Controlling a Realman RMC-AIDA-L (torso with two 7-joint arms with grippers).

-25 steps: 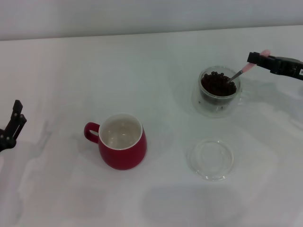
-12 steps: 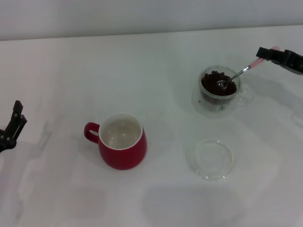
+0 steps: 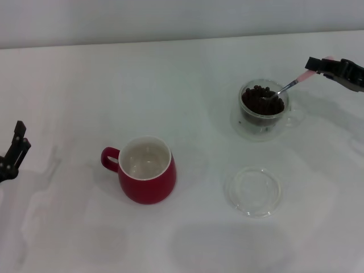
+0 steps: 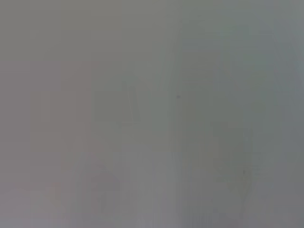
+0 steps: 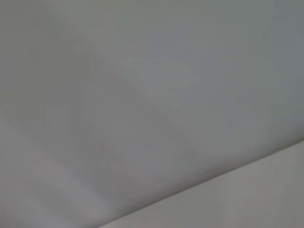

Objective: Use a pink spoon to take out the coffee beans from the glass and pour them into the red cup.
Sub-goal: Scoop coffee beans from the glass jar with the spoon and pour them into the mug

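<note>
In the head view the glass (image 3: 263,111) stands at the right, filled with dark coffee beans (image 3: 259,102). My right gripper (image 3: 318,65) is at the far right edge, shut on the pink handle of the pink spoon (image 3: 291,84). The spoon slants down so its silver bowl rests on the beans at the glass's rim. The red cup (image 3: 146,169) stands left of the middle, white inside, with no beans showing in it, handle to the left. My left gripper (image 3: 16,145) is parked at the far left edge. Both wrist views show only blank grey surface.
A flat clear glass dish (image 3: 254,190) lies on the white table (image 3: 182,74) in front of the glass, to the right of the red cup.
The right gripper drew back to the right and kept the spoon's handle at about the same height; the spoon went from steep with its bowl in the beans to a flatter slant with the bowl at the bean surface.
</note>
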